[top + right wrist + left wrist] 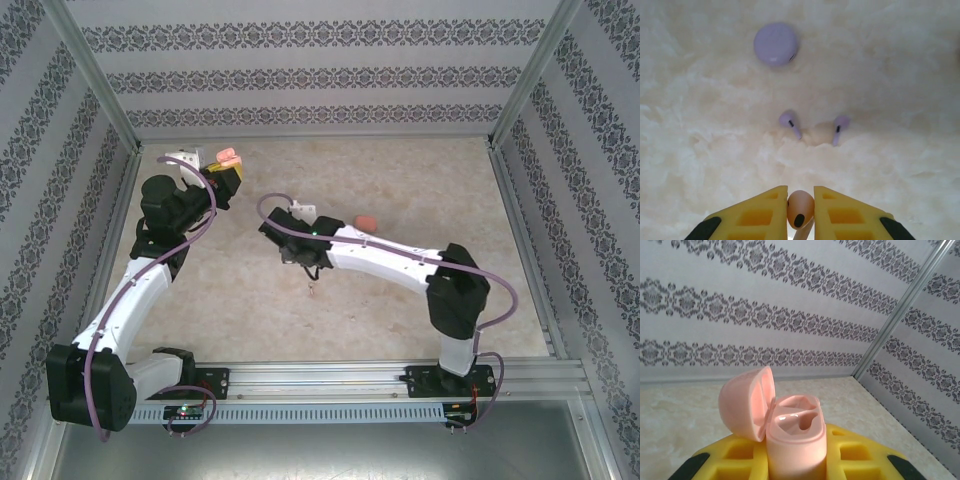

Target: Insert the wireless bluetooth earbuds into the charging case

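Note:
A pale pink charging case (795, 440) stands upright with my left gripper (795, 452) shut on its body between yellow fingers (860, 450). Its lid (747, 402) hangs open to the left, and both sockets look empty. From above, that left gripper (225, 178) holds the case (230, 156) near the back left corner. My right gripper (801, 194) is shut on a pale pink earbud (800, 209), a little above the table. Two purple earbuds (789, 121) (840, 125) lie on the table ahead of it. In the top view the right gripper (310, 272) points down at mid-table.
A closed purple case (776, 43) lies beyond the purple earbuds. A coral-red object (366, 222) sits behind the right arm. Patterned walls and metal posts (95, 75) close in the marbled table (430, 180).

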### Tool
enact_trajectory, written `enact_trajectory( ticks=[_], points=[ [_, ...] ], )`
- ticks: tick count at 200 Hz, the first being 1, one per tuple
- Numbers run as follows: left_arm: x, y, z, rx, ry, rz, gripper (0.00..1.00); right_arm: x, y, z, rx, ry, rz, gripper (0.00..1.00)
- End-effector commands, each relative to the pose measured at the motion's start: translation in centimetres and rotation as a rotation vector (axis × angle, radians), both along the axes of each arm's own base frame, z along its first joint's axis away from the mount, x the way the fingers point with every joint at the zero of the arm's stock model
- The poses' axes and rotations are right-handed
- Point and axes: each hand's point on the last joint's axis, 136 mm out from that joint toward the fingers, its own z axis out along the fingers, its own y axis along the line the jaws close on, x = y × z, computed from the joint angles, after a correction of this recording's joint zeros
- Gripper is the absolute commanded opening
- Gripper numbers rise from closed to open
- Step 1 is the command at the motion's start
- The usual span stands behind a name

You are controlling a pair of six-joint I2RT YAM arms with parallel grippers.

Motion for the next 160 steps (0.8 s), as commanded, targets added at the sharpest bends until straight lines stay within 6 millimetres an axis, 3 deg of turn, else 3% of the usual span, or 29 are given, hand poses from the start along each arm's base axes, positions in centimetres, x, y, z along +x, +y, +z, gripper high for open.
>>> enact_trajectory(
  ticks=[1, 52, 102, 125, 160],
  points=[
    [-0.9, -1.0, 1.3, 0.064, -0.135, -0.038, 0.00, 1.3, -2.7, 3.0, -0.033, -0.105, 0.001, 0.18],
    [-2.6, -4.3, -0.1, 0.167, -0.234, -0.157, 0.00, 3.0, -6.5, 9.0, 0.039, -0.249, 0.035, 0.18],
    [-5.8, -9.5, -1.4, 0.282, -0.360, -0.338, 0.00, 4.5, -9.8, 15.3, 0.145, -0.386, 0.078, 0.19],
    [-6.5, -11.3, -1.6, 0.302, -0.391, -0.392, 0.00, 4.7, -10.7, 18.1, 0.202, -0.453, 0.111, 0.19],
    [-6.8, -13.7, -1.6, 0.309, -0.429, -0.444, 0.00, 4.0, -10.5, 21.5, 0.273, -0.552, 0.201, 0.19]
  ],
)
